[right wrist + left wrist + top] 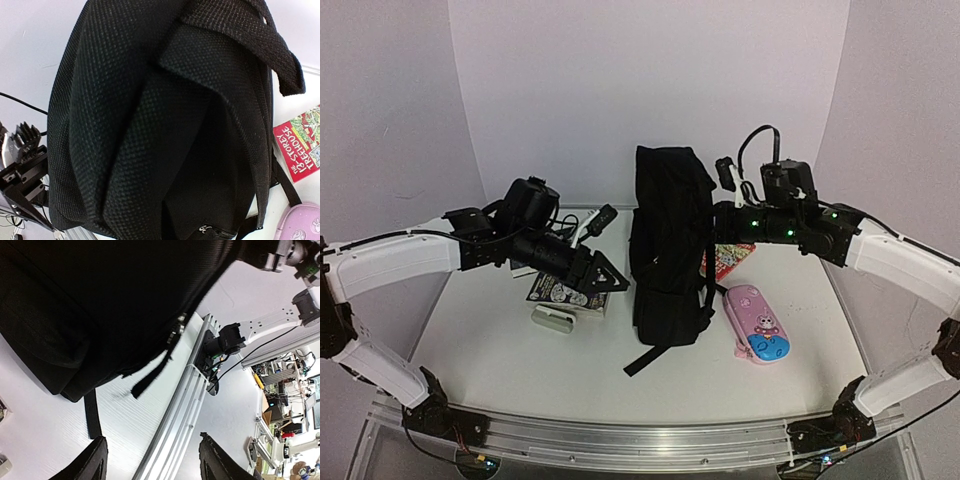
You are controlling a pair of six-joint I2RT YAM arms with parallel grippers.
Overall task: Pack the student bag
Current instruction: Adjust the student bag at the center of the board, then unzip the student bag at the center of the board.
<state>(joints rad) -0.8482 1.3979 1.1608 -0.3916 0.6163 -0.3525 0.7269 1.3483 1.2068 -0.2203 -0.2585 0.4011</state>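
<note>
Pale walls close round a white surface (pixel 480 340) with an aluminium rail (pixel 620 435) along its near edge. The student bag (pixel 665 250) sits in the middle of the surface, its long side running away from the arms. One webbing strap (pixel 650 357) trails off its near end toward the rail.

The left claw (pixel 608 278) hangs just beside the bag's left flank. Its two fingers are spread apart with nothing between them, and the left wrist view looks past the fingertips (pixel 92 462) at the bag's lower corner and the rail. Under this arm lie a patterned booklet (pixel 565 292) and a small pale block (pixel 555 318).

The right claw (pixel 723 216) meets the bag's upper right side with its fingers together. Whether any fabric is caught between them cannot be told, since its wrist view is filled by black weave (pixel 150 125). To the right of the bag, a red book (pixel 730 258) lies partly tucked against it. A pink-and-blue pencil case (pixel 757 323) lies nearer the arms.
</note>
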